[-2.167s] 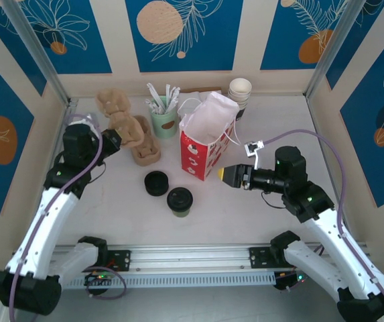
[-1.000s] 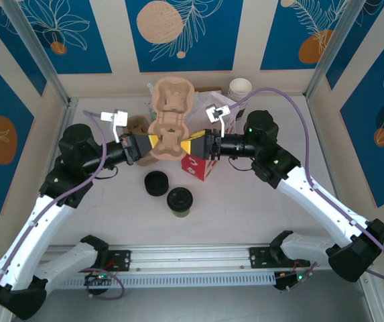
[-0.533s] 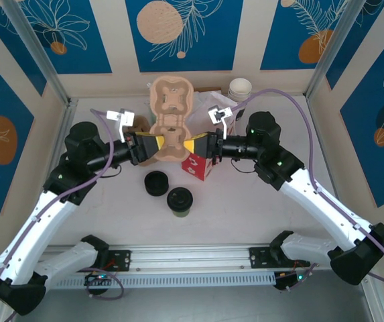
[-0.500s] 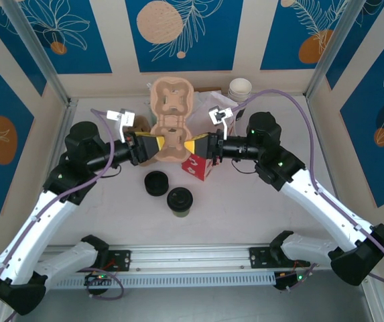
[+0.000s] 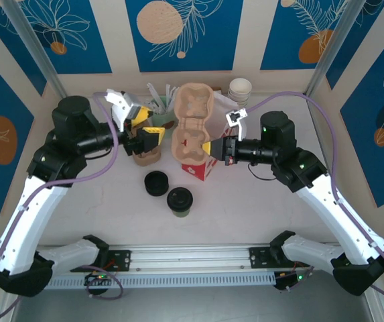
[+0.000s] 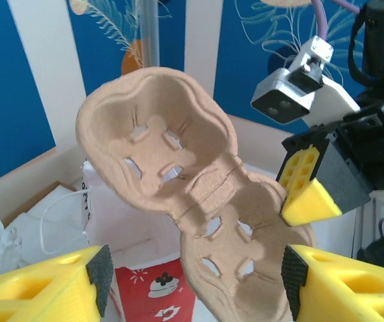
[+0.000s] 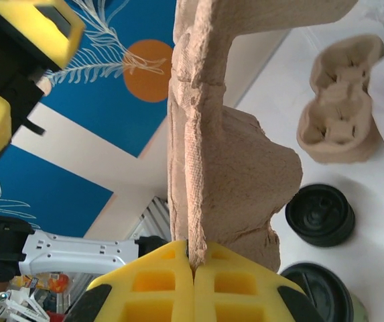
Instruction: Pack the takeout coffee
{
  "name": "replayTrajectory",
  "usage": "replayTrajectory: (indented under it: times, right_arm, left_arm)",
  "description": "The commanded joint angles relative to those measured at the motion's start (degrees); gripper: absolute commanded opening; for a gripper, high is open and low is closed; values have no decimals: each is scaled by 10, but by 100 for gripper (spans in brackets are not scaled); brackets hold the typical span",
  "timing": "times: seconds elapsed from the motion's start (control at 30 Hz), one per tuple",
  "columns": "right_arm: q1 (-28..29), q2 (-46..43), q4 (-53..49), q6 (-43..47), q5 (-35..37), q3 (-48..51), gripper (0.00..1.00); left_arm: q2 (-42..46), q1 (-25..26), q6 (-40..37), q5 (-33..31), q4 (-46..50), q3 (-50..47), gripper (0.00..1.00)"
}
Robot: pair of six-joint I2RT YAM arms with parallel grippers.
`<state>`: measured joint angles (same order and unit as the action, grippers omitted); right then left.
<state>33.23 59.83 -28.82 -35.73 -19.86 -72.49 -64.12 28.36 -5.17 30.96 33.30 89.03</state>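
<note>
With the right gripper (image 5: 208, 148) fingers clamped on the pulp cup carrier (image 5: 193, 121) above the red paper bag (image 5: 193, 168), the left gripper (image 5: 146, 127) fingers wide, and the takeout coffee (image 5: 179, 200) standing in front of the bag, carrier loading appears pending: lower it in squarely.

The right tool (image 6: 297, 209) pinches the tilted pulp carrier (image 6: 158, 147), beyond the spread-open left tool (image 6: 195, 274).

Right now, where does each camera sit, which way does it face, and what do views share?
Top external: above, behind the bases, looking down on the table; both arms show.
Left wrist: faces the carrier and right gripper; own open fingers at the bottom.
Right wrist: looks along the carrier's edge; own fingers pinch it.
Shared: all three see the carrier.
</note>
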Motion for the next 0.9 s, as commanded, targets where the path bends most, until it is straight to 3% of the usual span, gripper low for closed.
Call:
replayTrajectory:
  times: [0.0,0.27,0.43,0.87]
  right_arm:
    - [-2,3,-93,4,8,-36,0]
    - [-4,46,-170,9,-25,-92,0]
    - [-4,71,-167,5,-51,-100,0]
    - [-3,105,-162,13,-94,-127,0]
  left_arm:
    - [-26,12,-109,53,64,41,68]
    - [-106,45,-241,38,156,135,68]
    - [-151,77,-311,-23,203,173,66]
    - [-214,103,-349,-100,248,205,64]
